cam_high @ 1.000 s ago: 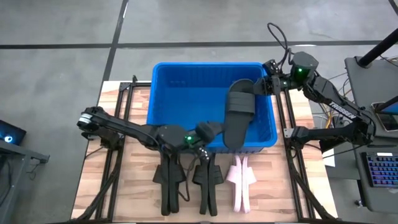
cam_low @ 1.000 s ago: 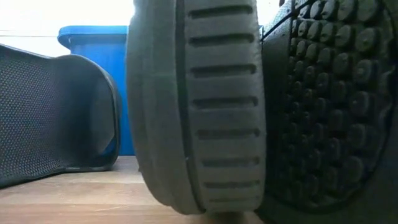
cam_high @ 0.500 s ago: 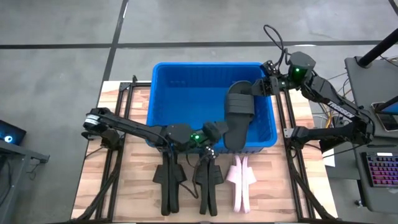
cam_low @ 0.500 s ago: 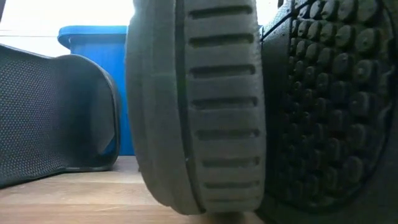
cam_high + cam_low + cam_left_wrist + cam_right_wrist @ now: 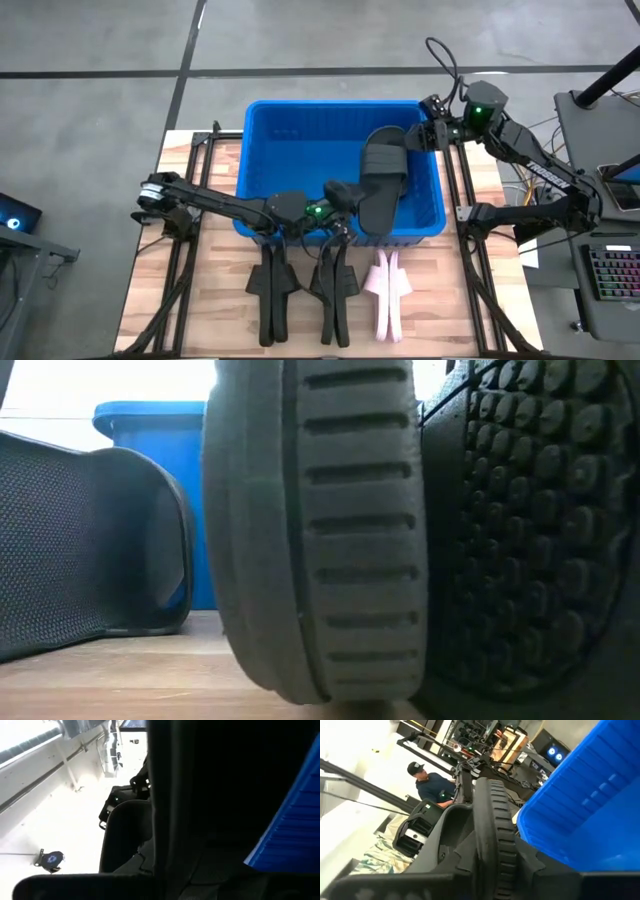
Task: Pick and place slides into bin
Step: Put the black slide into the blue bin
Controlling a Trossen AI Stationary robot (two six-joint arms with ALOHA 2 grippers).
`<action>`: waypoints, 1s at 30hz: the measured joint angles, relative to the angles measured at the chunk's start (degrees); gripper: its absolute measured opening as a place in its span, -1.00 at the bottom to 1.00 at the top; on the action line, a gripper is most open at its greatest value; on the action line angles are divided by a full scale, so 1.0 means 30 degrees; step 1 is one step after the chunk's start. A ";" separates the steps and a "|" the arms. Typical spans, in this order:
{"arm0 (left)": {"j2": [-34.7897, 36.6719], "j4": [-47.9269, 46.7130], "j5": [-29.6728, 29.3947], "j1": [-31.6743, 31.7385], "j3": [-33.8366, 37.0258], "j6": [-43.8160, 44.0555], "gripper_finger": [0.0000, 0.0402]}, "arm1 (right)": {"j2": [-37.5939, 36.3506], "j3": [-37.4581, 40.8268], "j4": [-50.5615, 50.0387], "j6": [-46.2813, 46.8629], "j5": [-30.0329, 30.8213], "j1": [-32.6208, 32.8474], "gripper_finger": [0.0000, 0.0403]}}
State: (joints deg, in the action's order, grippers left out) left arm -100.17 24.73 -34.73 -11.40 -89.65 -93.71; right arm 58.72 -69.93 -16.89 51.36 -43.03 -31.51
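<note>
A black slide lies slantwise over the right half of the blue bin, its strap up. My right gripper is at the slide's far end, by the bin's far right corner, and shut on it. My left gripper is at its near end, above the bin's near wall, also shut on it. Two pairs of black slides and a pale pink pair stand on edge on the table in front of the bin. My left gripper meets the slide's near end, coming level from the table's left. The slide darkens much of its wrist view. That end hangs over the bin's near wall. My right gripper has the slide's far end, reaching in level from the table's right. In its wrist view the ribbed sole edge runs up between the fingers. That end is held up well above the rim.
In the low view the standing slides crowd the lens, with the bin's corner behind them. A person shows in the room beyond. Bare wood lies left of the slides.
My left gripper has gone toward the table's right and far edges, up to the slide's near end. That end has shifted a little toward the far edge, farther over the bin. The slide's far end has stayed at my right gripper.
</note>
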 joint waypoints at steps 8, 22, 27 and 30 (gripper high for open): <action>-0.0011 0.0101 -0.0953 0.0021 0.0058 0.0150 -0.72 | -0.0465 -0.0002 -0.0619 -0.4078 -0.0147 -0.1032 -0.28; -0.0439 -0.0151 -0.0529 0.0978 0.0364 0.3700 -0.72 | -0.2997 0.0005 -0.3751 -0.9585 0.0350 -0.3621 -0.25; -0.1610 -0.0557 -0.0491 0.1826 0.0207 0.3693 -0.72 | -0.4141 -0.0649 -0.4254 -1.1025 0.0737 -0.3628 -0.32; -0.2122 -0.0451 -0.0351 0.2138 0.0062 0.3700 -0.72 | -0.4712 -0.1386 -0.5316 -1.2725 0.1661 -0.3628 -0.36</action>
State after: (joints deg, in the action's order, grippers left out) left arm -106.54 23.38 -35.78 -4.98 -89.46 -82.61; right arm 44.58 -74.08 -32.84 13.18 -38.04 -42.39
